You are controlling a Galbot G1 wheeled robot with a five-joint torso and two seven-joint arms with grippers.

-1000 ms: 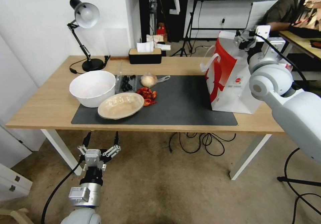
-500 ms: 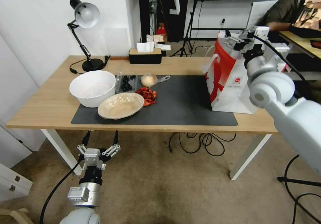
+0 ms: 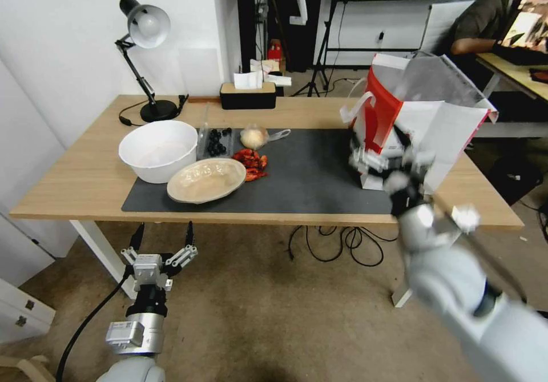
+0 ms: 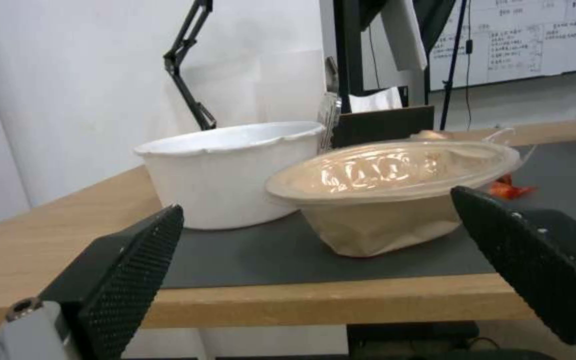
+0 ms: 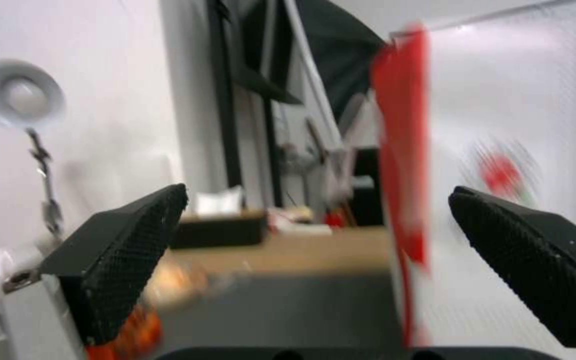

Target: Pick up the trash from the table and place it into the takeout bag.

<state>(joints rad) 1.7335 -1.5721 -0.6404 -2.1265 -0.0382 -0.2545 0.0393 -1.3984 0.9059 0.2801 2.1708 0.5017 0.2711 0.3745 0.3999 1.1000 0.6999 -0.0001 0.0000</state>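
Left pincer (image 3: 161, 238) sits at the lower left of the head view, below the near table edge, fingers spread wide and empty; in the left wrist view its two black pads (image 4: 128, 280) frame the beige bowl and stand apart from it. Right pincer (image 3: 381, 152) is at centre right of the head view, blurred, in front of the lower near corner of the bag (image 3: 422, 113); the right wrist view shows its fingers (image 5: 125, 250) released, well apart, nothing between them, the bag's red panel (image 5: 405, 190) just ahead. The table (image 3: 85, 182) carries a dark mat (image 3: 319, 182) across its middle. On the mat's left part, near edge: the beige bowl (image 3: 206, 180), covered with clear film, upright. Just beside it to the left, the large white bowl (image 3: 158, 149), touching or nearly touching; I cannot tell which. Behind the beige bowl: red crushed litter (image 3: 251, 164), then a clear tray of dark round items (image 3: 216, 141) and a yellowish lump in clear wrap (image 3: 254, 137). The bag stands upright at the right end of the mat, mouth open, silvery lining visible, a white handle (image 3: 358, 108) hanging on its left side. Farther back on the table: a black desk lamp (image 3: 145, 39) at upper left and a dark tissue box (image 3: 248, 93) at upper centre.
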